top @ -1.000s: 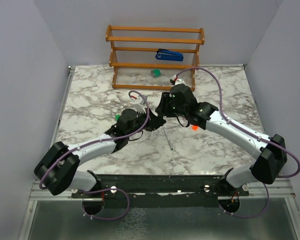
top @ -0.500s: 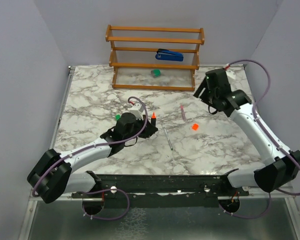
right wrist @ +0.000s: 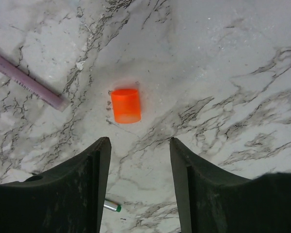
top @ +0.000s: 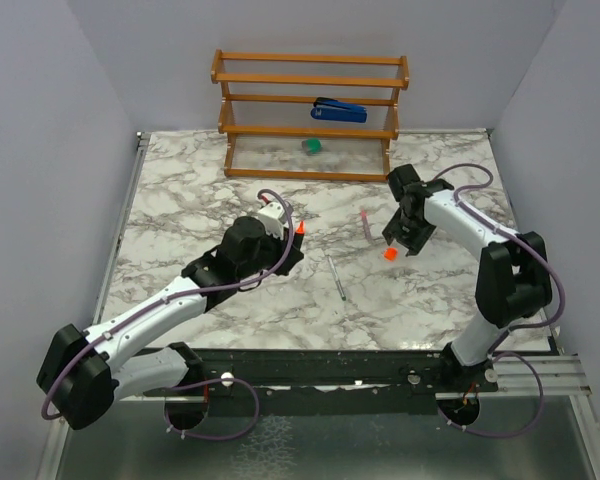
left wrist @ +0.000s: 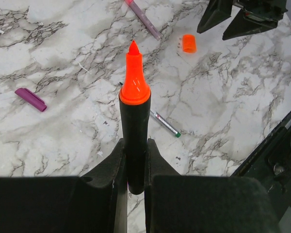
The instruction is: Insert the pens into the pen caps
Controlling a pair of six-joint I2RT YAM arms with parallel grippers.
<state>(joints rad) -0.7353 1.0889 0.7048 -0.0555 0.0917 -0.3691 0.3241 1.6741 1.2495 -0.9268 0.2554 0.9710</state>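
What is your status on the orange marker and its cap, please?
Left gripper jaws shut on orange-tipped marker. Right gripper jaws open, lined up on orange cap. Pink pen beside cap, apart.

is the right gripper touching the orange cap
Apart. In the right wrist view, bare marble shows between the orange cap and both fingers of the right gripper.
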